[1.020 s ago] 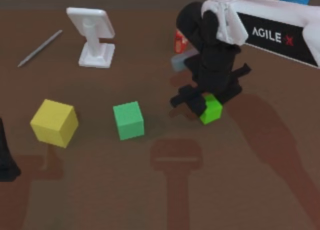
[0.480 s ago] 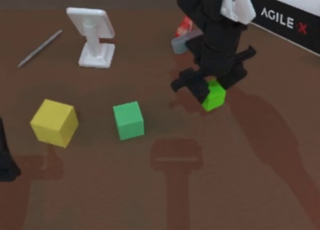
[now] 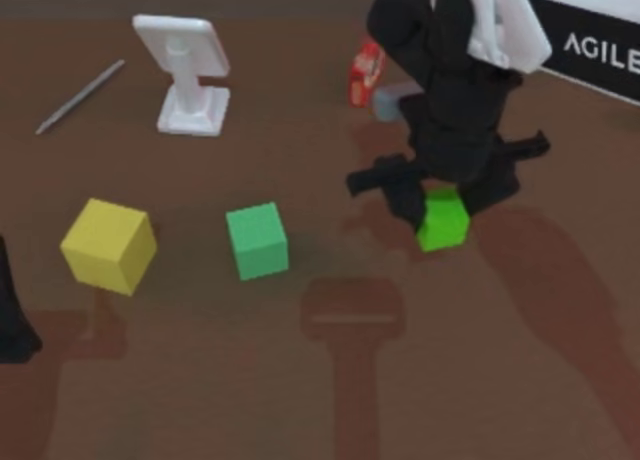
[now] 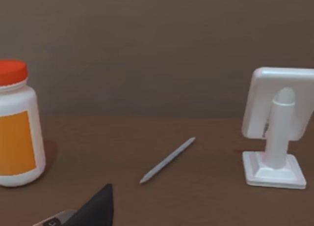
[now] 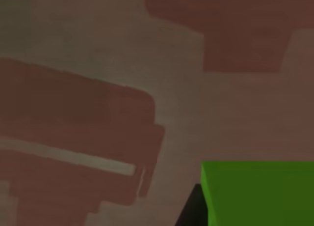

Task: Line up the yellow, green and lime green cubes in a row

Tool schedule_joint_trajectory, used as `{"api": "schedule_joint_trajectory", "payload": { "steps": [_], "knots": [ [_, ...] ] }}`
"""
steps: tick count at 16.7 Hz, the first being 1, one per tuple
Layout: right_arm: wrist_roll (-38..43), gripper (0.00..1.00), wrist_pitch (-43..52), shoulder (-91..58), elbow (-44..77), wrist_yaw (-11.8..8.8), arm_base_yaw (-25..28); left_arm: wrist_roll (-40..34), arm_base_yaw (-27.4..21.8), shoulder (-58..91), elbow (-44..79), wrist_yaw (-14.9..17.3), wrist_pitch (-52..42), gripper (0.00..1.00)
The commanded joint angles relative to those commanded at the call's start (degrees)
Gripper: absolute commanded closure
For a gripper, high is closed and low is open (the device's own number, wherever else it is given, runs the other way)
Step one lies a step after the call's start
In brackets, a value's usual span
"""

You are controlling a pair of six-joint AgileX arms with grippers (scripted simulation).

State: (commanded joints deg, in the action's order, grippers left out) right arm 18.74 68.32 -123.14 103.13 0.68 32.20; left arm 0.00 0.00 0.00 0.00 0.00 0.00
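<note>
The yellow cube (image 3: pixel 108 245) sits at the left of the table, with the green cube (image 3: pixel 257 240) to its right. Further right, my right gripper (image 3: pixel 440 202) is shut on the lime green cube (image 3: pixel 444 222), which hangs a little above the table. The right wrist view shows that cube (image 5: pixel 257 194) close up, with one dark finger (image 5: pixel 192 210) against its side. My left arm (image 3: pixel 12 320) stays parked at the table's front left edge. One black fingertip (image 4: pixel 99 206) shows in the left wrist view with a silvery object beside it.
A white stand (image 3: pixel 186 75) and a grey stylus (image 3: pixel 80 97) are at the back left. A red object (image 3: pixel 365 72) lies behind my right arm. A white bottle (image 4: pixel 15 132) with an orange label appears in the left wrist view.
My right gripper has carried the lime green cube a little to the right, with the arm swinging right too. The yellow and green cubes have not moved.
</note>
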Motion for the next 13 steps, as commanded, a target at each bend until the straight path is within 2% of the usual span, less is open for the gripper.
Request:
{"api": "schedule_joint_trajectory", "payload": {
  "steps": [5, 13],
  "knots": [
    [14.53, 1.0, -3.42, 9.91, -13.76, 0.31, 2.27, 0.0, 0.0, 0.0, 0.0, 0.0, 0.0, 0.0],
    [16.34, 1.0, -4.88, 11.09, -16.16, 0.31, 2.4, 0.0, 0.0, 0.0, 0.0, 0.0, 0.0, 0.0]
  ]
}}
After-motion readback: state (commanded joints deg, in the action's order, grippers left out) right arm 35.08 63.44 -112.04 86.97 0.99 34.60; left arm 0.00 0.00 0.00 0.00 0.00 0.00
